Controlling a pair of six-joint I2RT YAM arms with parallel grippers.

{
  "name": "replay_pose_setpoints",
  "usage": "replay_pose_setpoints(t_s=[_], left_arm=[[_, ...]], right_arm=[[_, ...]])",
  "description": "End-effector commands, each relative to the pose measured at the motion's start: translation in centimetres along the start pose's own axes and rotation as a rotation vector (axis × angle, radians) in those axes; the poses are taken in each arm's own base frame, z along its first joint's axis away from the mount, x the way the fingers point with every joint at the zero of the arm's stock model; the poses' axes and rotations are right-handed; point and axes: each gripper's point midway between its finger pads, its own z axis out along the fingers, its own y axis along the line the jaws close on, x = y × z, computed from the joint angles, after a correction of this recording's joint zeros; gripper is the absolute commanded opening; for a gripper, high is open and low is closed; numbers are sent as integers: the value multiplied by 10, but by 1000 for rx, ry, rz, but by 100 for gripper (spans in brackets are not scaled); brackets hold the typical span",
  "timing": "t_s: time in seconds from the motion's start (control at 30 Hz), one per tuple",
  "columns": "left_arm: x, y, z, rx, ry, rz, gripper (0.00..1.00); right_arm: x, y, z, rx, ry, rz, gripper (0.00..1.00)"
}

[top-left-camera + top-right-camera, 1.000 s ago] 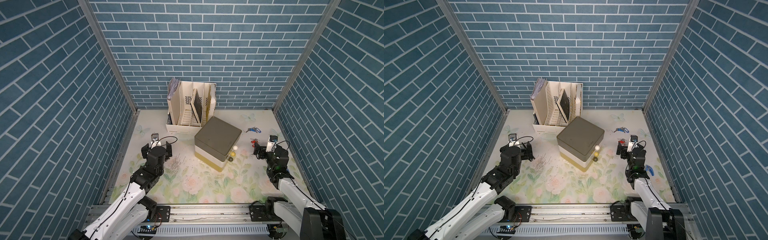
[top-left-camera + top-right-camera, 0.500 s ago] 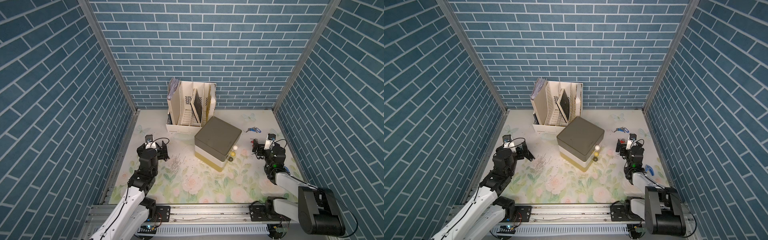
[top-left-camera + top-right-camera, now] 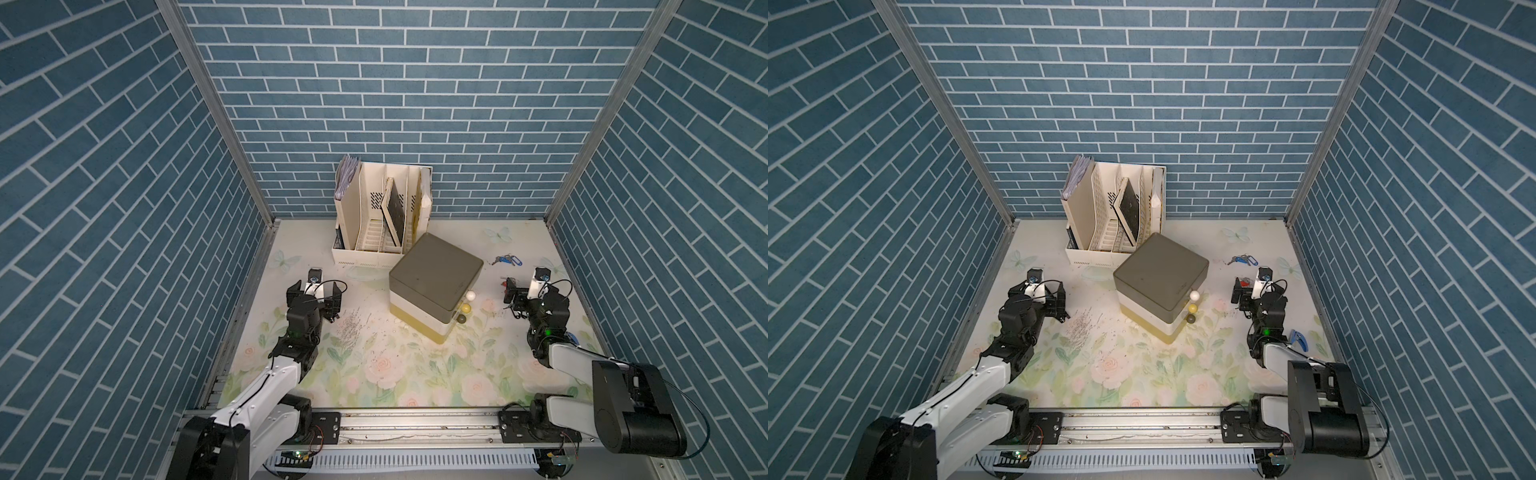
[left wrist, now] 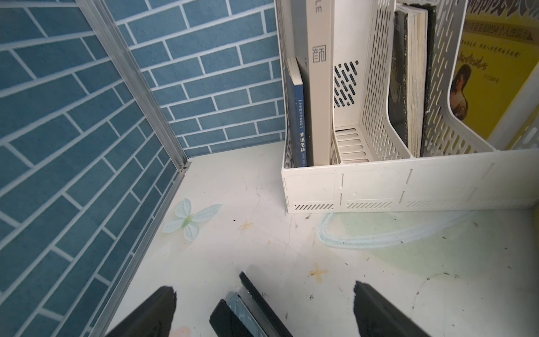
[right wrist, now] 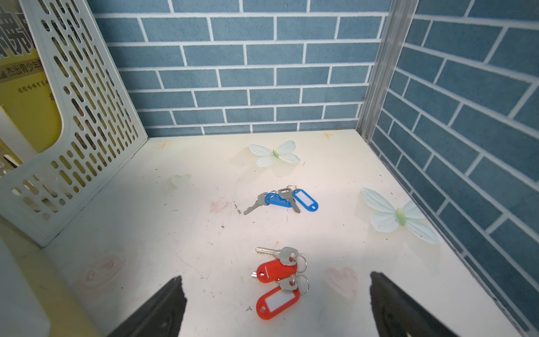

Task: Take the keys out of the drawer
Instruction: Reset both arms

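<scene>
We find red-tagged metal keys (image 5: 275, 270) and blue-tagged metal keys (image 5: 280, 200) on floral desk (image 5: 175, 233), judged unloaded from grey-lidded drawer box (image 3: 434, 270) | right gripper (image 5: 275, 281) wide, empty, by reds | left gripper (image 3: 314, 301) wide, empty.

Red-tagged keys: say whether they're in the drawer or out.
Out: the red-tagged keys lie on the bare tabletop, apart from the drawer unit.

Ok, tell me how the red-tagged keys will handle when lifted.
The red-tagged keys are loose pieces joined by rings, so they will probably dangle and swing, not lift stiffly. They look small and light. Lying flat on the smooth table, they may slide if nudged.
</scene>
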Motion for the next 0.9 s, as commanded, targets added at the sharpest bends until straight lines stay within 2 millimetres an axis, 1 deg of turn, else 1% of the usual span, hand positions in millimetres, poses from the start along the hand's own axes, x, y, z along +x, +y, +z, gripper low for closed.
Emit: replay_pose_setpoints(t_s=[0.0, 0.13, 0.23, 0.4, 0.53, 0.67, 0.7, 0.73, 0.87], left_arm=[[-17, 0, 7, 26, -98, -9, 100], [-5, 10, 12, 24, -115, -37, 100], [3, 16, 13, 25, -126, -62, 100], [5, 9, 12, 66, -162, -75, 100], [5, 2, 11, 100, -200, -69, 100], [4, -4, 7, 134, -236, -85, 100], [5, -3, 7, 130, -241, -87, 100], [5, -1, 7, 118, -243, -95, 100], [12, 2, 14, 92, -232, -98, 100]], right_arm=[[-3, -3, -1, 14, -30, -34, 100], [-4, -2, -2, 6, -54, -40, 100], [-9, 0, -5, -4, -95, -37, 100], [-16, 6, -14, -35, -169, -59, 100], [-22, 9, -28, -46, -241, -84, 100], [-22, 9, -40, -43, -284, -92, 100], [-22, 14, -43, -71, -295, -96, 100], [-22, 14, -46, -72, -302, -98, 100], [-23, 8, -54, -40, -334, -79, 100]])
